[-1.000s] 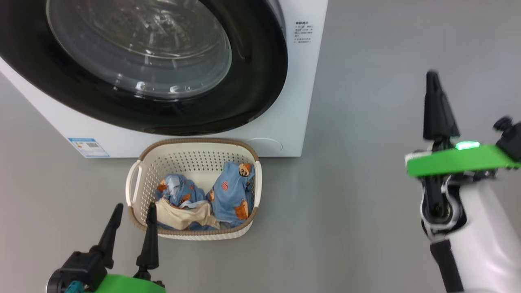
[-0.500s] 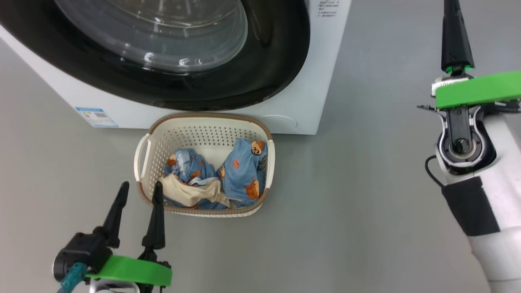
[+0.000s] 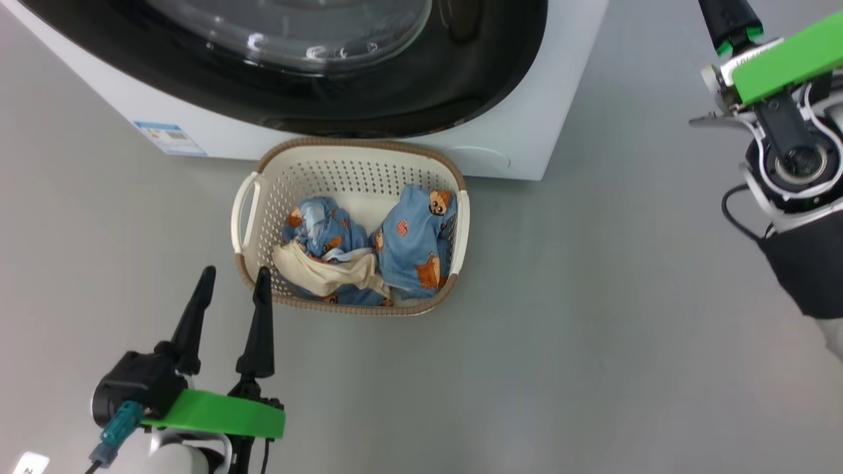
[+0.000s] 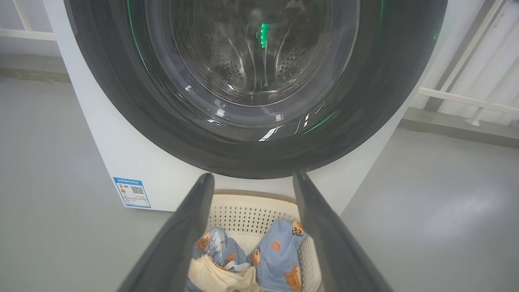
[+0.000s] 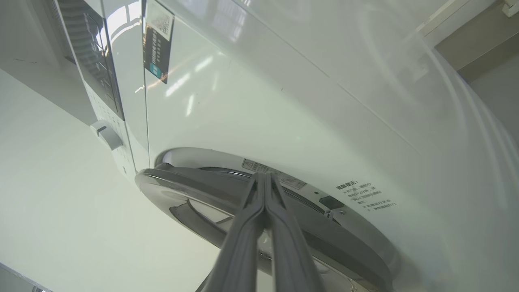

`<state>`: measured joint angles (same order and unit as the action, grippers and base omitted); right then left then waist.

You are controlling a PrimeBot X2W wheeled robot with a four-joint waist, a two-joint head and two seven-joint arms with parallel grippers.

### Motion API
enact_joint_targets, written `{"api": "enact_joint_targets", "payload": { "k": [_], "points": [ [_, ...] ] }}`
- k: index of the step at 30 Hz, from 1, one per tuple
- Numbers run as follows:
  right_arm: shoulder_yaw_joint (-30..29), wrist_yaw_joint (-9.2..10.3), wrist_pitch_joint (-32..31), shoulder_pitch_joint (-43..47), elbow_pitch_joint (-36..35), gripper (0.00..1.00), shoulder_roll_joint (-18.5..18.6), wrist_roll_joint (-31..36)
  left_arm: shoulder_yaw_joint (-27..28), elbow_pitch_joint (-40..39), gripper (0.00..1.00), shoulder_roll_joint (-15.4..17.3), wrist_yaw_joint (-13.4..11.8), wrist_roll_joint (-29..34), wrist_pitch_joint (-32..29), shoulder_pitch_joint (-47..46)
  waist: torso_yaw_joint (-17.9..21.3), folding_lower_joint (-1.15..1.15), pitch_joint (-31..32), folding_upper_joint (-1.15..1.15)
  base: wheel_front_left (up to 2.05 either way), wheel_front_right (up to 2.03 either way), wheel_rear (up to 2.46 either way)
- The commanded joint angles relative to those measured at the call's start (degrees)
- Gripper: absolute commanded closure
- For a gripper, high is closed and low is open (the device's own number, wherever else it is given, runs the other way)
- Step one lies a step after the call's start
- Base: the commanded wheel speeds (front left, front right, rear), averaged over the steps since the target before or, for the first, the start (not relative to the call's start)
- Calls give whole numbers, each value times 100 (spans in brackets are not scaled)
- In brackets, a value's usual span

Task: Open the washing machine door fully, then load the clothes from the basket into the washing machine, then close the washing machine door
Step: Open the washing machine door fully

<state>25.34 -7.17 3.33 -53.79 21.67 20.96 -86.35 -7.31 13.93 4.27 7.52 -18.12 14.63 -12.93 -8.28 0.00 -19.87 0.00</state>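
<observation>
The right fingers have moved forward, toward the rim of the washing machine door.

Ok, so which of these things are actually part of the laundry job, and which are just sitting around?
Part of the job:
washing machine
washing machine door
basket
clothes in the basket
left pincer, open
right pincer, shut

Just around:
white railing
grey floor
blue label on the machine's front
</observation>
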Motion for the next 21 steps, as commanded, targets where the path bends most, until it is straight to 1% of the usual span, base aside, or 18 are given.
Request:
{"api": "enact_joint_targets", "payload": {
  "k": [1, 3, 9, 13, 21],
  "points": [
    [82, -32, -265, -229, -281, 100, 54, -207, 137, -147, 0, 65, -3, -38, 37, -192, -86, 0, -230, 0, 0, 0, 0],
    [85, -32, -384, -293, -322, 100, 78, -290, 121, -152, 0, 63, -3, -44, 37, -219, -101, 0, -279, 0, 0, 0, 0],
    [35, -32, -1088, -693, -339, 100, 162, -592, 64, -192, 0, 48, -3, -86, 37, -397, -193, 0, -587, 0, 0, 0, 0],
    [-39, -32, -1554, -949, -226, 100, 133, -742, 22, -204, 0, 43, -3, -105, 37, -485, -241, 0, -764, 0, 0, 0, 0],
    [-69, -32, -2294, -1335, 89, 100, 88, -713, -52, -230, 0, 12, -3, -159, 37, -632, -390, 0, -986, 0, 0, 0, 0]
  ]
}}
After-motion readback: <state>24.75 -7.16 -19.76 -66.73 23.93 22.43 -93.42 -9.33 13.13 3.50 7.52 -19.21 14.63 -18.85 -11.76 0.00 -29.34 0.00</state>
